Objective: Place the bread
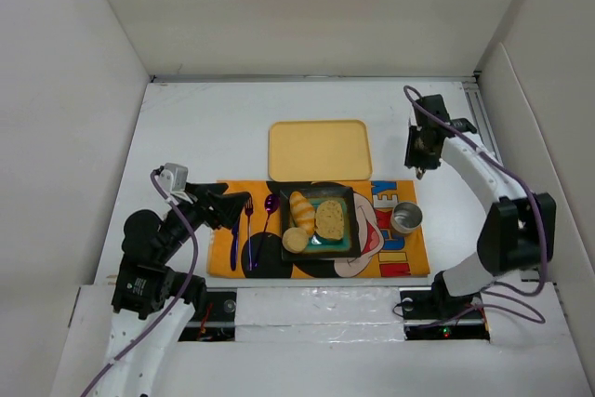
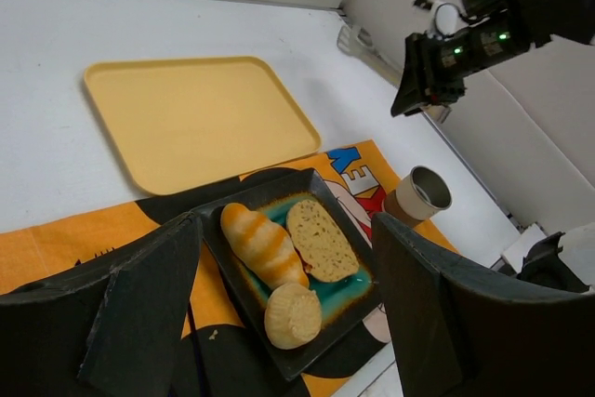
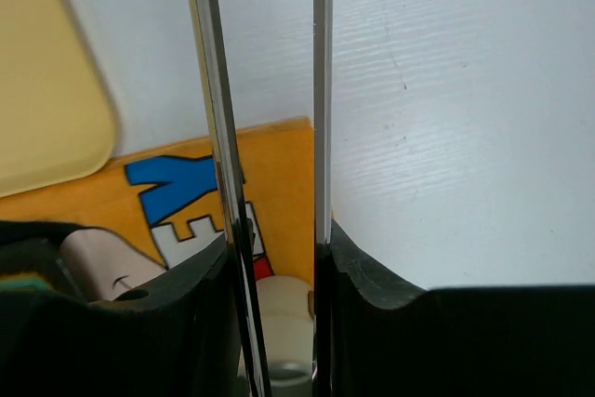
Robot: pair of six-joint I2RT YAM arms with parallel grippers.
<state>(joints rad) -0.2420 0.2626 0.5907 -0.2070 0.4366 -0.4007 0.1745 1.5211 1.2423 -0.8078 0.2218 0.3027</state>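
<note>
Left end effector point(image 1: 231, 208) gapes wide, empty. Just beyond, the bread point(image 2: 279, 262) — ridged roll point(image 2: 263, 243), round bun point(image 2: 293, 314), rough oval slice point(image 2: 322, 240) — lies on a glossy square dark plate point(image 2: 234, 271). Far right end effector point(image 1: 420, 157) stands narrowly parted, holding metal tongs.

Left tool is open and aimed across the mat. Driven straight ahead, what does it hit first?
Unclear whether it would hit anything; its exact path and height over the dark plate and the bread on it can't be judged. The left tool is raised, though, so it clears the purple spoon.
</note>
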